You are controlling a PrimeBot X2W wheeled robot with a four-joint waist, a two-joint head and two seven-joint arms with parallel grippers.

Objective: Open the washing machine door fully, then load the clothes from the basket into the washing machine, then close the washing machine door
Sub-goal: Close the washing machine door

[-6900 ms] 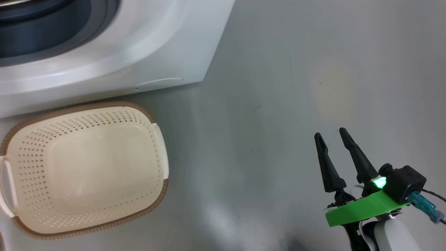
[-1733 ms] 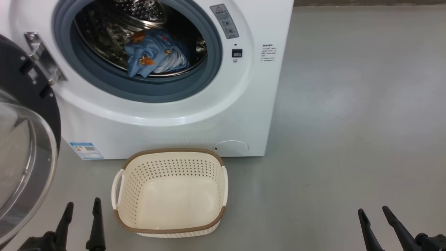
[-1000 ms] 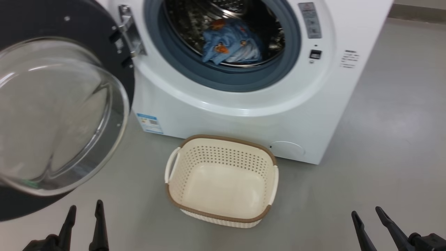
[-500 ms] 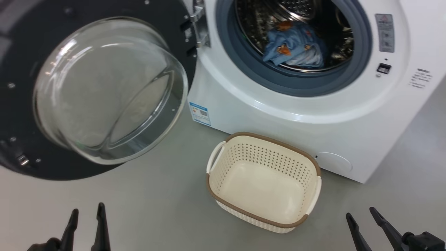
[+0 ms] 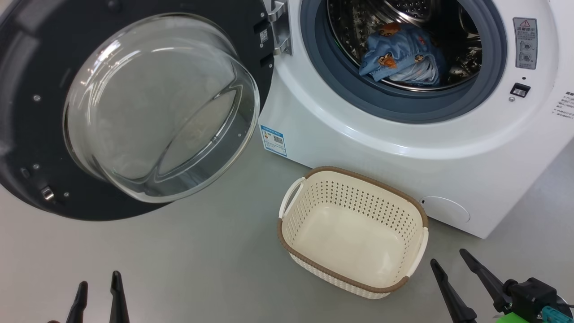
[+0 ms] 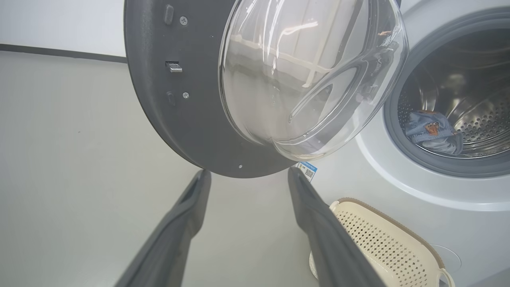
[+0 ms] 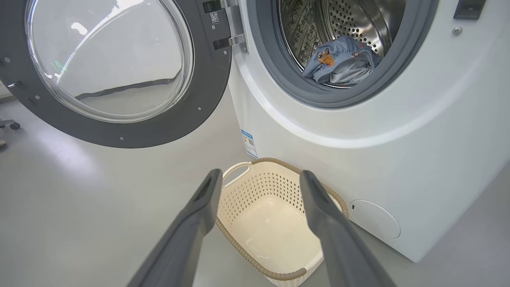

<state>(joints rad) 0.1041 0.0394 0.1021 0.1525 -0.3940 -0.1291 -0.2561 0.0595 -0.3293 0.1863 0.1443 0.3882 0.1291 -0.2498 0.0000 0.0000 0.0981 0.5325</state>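
The white washing machine (image 5: pixel 394 148) stands with its door (image 5: pixel 134 107) swung wide open to the left, the glass bowl bulging toward me. Blue clothes with bear prints (image 5: pixel 401 56) lie in the steel drum, also visible as clothes (image 7: pixel 338 59) and clothes (image 6: pixel 432 131). The cream basket (image 5: pixel 354 231) sits on the floor before the machine with nothing in it. My left gripper (image 5: pixel 97 289) is open low at the left, below the door (image 6: pixel 239 87). My right gripper (image 5: pixel 450 264) is open just right of the basket (image 7: pixel 263 223).
A grey floor (image 5: pixel 179 260) spreads around the machine. A blue label (image 5: pixel 273 140) and a round service flap (image 5: pixel 446 210) mark the machine's lower front. A caster (image 7: pixel 14 126) of some furniture shows at the far left in the right wrist view.
The camera has swung left, so the door now shows almost whole. Both grippers stay open and low. Earlier the view was close on the basket and the machine's bottom corner.
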